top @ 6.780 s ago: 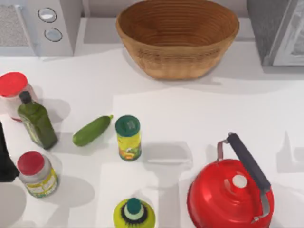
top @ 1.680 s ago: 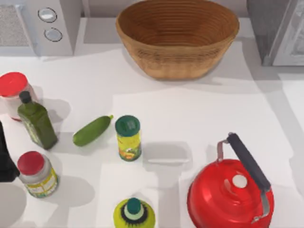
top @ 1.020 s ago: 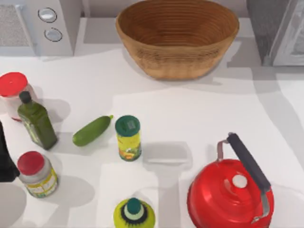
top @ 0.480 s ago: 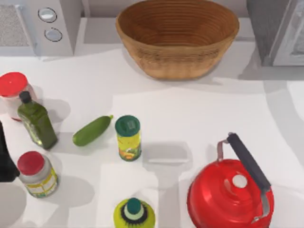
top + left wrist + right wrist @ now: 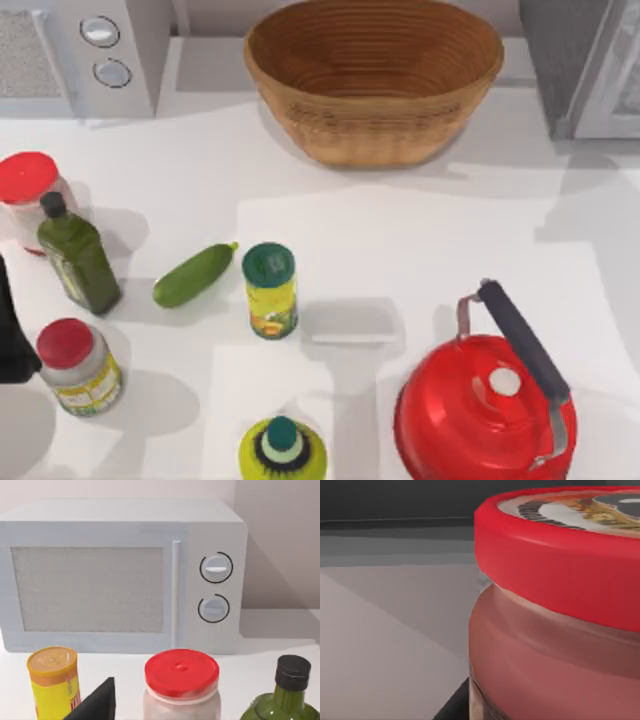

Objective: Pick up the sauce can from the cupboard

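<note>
White table (image 5: 420, 240), seen from above: wicker basket (image 5: 374, 78), red kettle (image 5: 485, 410), green-lidded can (image 5: 270, 290), cucumber (image 5: 193, 275). Sauce can (image 5: 560, 610): close before the right wrist camera, red rim, printed top, on a grey surface. Left arm (image 5: 12, 335): parked at table's left edge. Finger state of either gripper: cannot tell.

A red-rimmed sauce can (image 5: 555, 605) with a pale printed top and reddish sides; a tan woven basket (image 5: 373, 78) at the white tabletop's (image 5: 400, 240) far edge; a glossy red kettle (image 5: 483, 418) with a dark handle; a green cucumber (image 5: 192, 276); a yellow can (image 5: 270, 291) with a green lid; a light grey microwave (image 5: 120, 575).
</note>
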